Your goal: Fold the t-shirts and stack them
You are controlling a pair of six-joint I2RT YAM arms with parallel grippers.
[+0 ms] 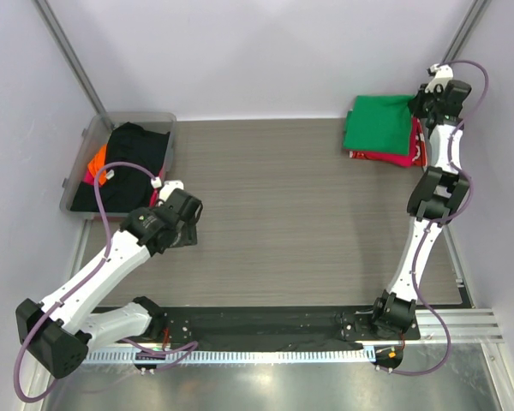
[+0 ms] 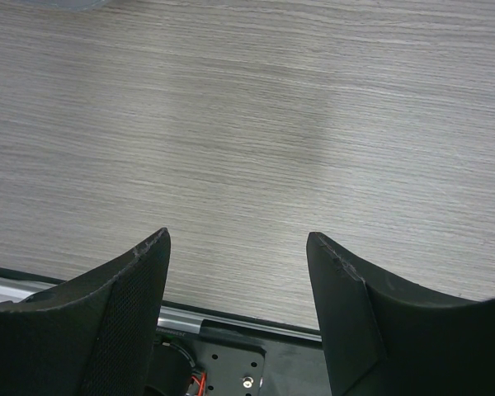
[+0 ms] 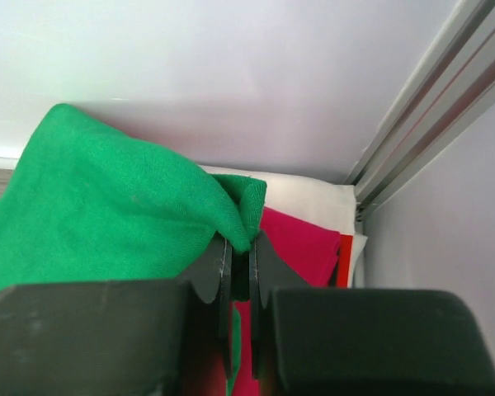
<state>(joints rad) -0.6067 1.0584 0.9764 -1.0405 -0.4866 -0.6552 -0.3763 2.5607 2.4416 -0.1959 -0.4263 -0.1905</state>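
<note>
Stack sits at 1 o'clock on the table (image 1: 274,197), close to the far right corner: green shirt (image 1: 379,124) folded on top, pink shirt (image 1: 385,159) under it, its edge showing along the near and right sides. Right gripper (image 3: 241,247) is over the stack's right end, jaws almost closed, pinching a raised fold at the green shirt's corner. Left gripper (image 2: 238,243) hangs at 9 o'clock over bare tabletop, fingers wide apart, holding nothing. Tub (image 1: 77,167) at 10 o'clock holds a black shirt (image 1: 133,158) and an orange shirt (image 1: 96,159), not yet folded. Judged step: finishing the green shirt's placement. To do it well, lower the pinched corner until it lies flat and square over the pink, part the jaws fully, then lift straight up so the cloth isn't dragged off the stack.
</note>
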